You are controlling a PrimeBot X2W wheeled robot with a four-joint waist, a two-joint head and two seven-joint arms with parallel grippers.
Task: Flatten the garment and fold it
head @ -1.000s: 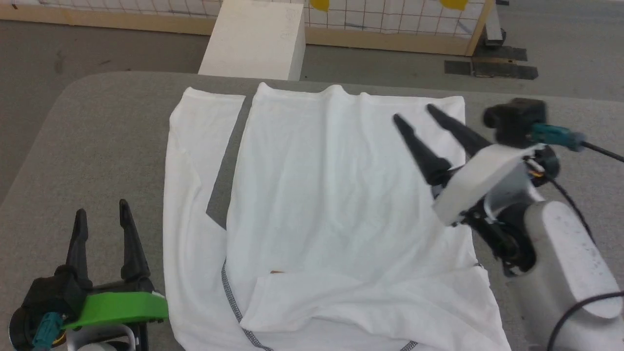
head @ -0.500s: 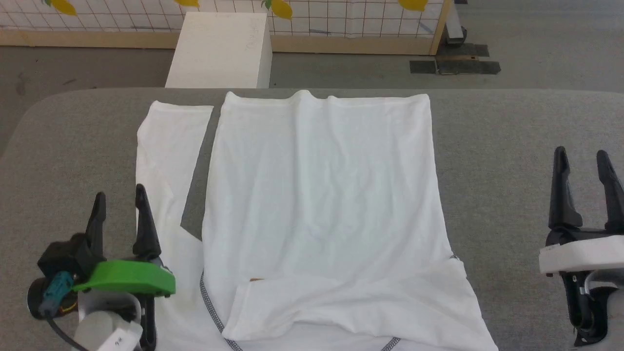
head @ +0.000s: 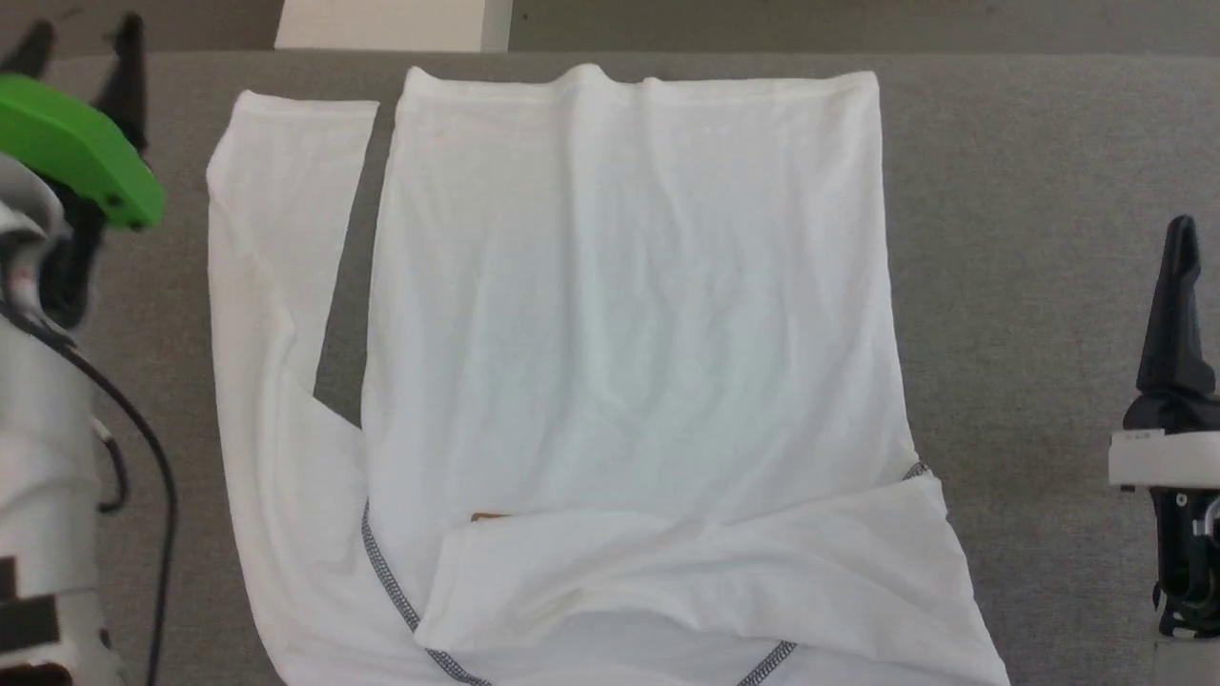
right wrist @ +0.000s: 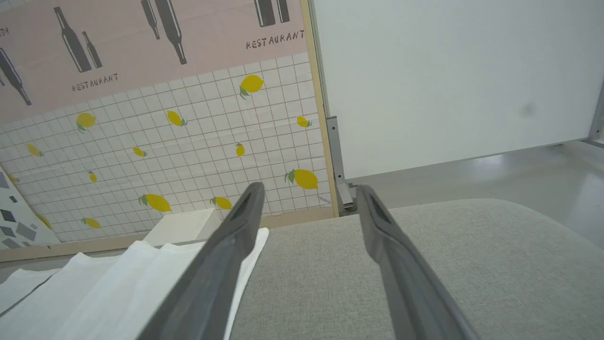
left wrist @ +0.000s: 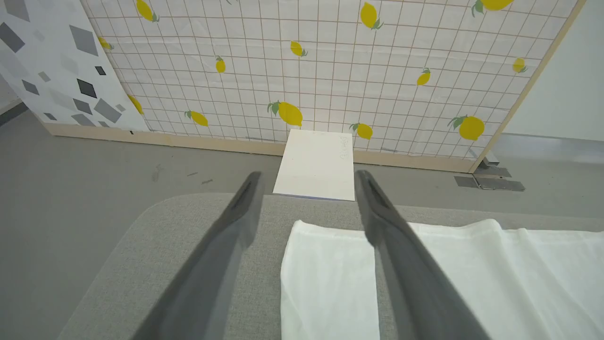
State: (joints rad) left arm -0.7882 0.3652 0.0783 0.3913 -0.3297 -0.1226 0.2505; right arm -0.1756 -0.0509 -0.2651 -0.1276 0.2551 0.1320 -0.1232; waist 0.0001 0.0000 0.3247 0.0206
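Note:
The garment (head: 629,314), a white long-sleeved shirt, lies spread on the grey table (head: 1029,286), hem far and neck near. One sleeve (head: 276,286) runs up its left side; the other is folded across the chest. Grey zigzag seams (head: 391,591) and a sliver of the brown patch (head: 488,516) show near the bottom. My left gripper (head: 81,43), under a green cover, hangs open above the table left of the sleeve cuff (left wrist: 330,274); nothing sits between its fingers (left wrist: 406,264). My right gripper (right wrist: 309,189) stands open over bare table right of the garment (right wrist: 118,283).
A white box (left wrist: 316,165) stands on the floor just past the table's far edge, in front of a lemon-print screen (left wrist: 330,71). The table's rounded far-left corner (left wrist: 155,212) is near my left gripper. Bare grey cloth lies on both sides of the shirt.
The head camera has tilted down. My left gripper went from the near left up to the far left by the sleeve cuff. My right gripper left the garment and drew back to the right.

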